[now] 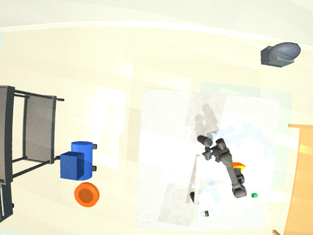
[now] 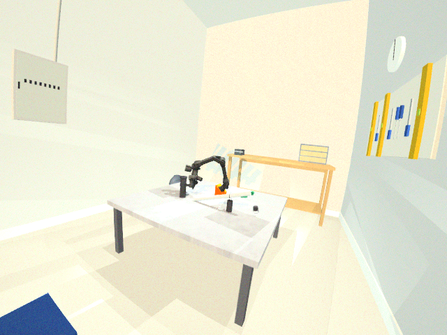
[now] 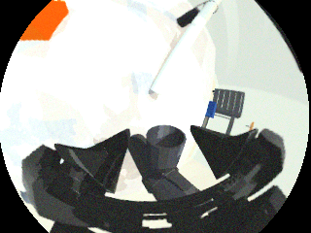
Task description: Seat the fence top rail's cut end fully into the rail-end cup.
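The white rail [image 1: 196, 176] [image 2: 213, 197] [image 3: 180, 55] runs through the loop cap [image 1: 193, 201] at the small dark post [image 1: 192, 196] [image 2: 229, 206] [image 3: 189, 17]. Its near end is outside the dark rail-end cup [image 3: 165, 148], with a gap between them in the wrist view. The cup hangs beside the big dark post [image 1: 204, 140] [image 2: 183, 188], with its mouth facing the camera in the wrist view. The brace band is too small to judge. My gripper [image 3: 161, 130] is open around the cup's side of the post, a fingertip to each side in the wrist view. It holds nothing and is apart from the rail.
An orange block [image 1: 237, 165] [image 2: 219, 190] [image 3: 46, 19] is by the arm's base. A green piece [image 1: 254, 195] [image 2: 252, 192] is beyond the base. A small dark cap with a ring [image 1: 206, 213] [image 2: 255, 208] lies right of the rail in the top view.
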You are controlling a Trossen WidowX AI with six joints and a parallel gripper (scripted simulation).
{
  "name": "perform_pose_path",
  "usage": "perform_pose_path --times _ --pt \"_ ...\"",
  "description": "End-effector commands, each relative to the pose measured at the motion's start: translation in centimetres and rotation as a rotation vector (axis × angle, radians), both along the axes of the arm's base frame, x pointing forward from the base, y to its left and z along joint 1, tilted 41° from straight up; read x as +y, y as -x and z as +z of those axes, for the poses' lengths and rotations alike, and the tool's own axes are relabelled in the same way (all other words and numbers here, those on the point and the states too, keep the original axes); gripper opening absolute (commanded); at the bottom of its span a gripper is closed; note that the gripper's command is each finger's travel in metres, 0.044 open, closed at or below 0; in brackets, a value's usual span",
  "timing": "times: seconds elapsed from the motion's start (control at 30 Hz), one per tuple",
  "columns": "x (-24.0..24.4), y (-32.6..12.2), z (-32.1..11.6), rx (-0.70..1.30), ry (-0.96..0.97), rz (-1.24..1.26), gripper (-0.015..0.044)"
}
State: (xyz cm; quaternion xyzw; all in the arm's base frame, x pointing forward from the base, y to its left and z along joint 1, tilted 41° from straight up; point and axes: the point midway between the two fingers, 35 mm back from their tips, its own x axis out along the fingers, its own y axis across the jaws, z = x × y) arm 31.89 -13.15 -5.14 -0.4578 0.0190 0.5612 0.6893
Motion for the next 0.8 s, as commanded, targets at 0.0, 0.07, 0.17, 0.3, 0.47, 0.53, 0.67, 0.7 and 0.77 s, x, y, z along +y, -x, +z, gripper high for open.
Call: perform_pose_path --times 0.0,0.07,0.17,0.3,0.47,0.53,0.67,0.7,0.77 --pt "0.6 -0.16 -0.28 0.0 -0.008 -0.002 0.044" --pt "0.78 -0.22 -0.37 0.0 -0.008 -0.002 0.044" --pt "0.8 -0.23 -0.38 0.0 -0.008 -0.002 0.0361" --pt "0.8 -0.23 -0.38 0.0 -0.008 -0.002 0.0256" --pt "0.8 -0.23 -0.38 0.0 -0.008 -0.002 0.0125" --pt "0.8 -0.23 -0.38 0.0 -0.008 -0.002 0.0112" --pt "0.85 -0.33 -0.36 0.008 -0.007 -0.012 0.0026" --pt "0.88 -0.39 -0.35 0.013 -0.007 -0.017 0.0" --pt "0.95 -0.56 -0.3 0.026 -0.005 -0.033 0.0"
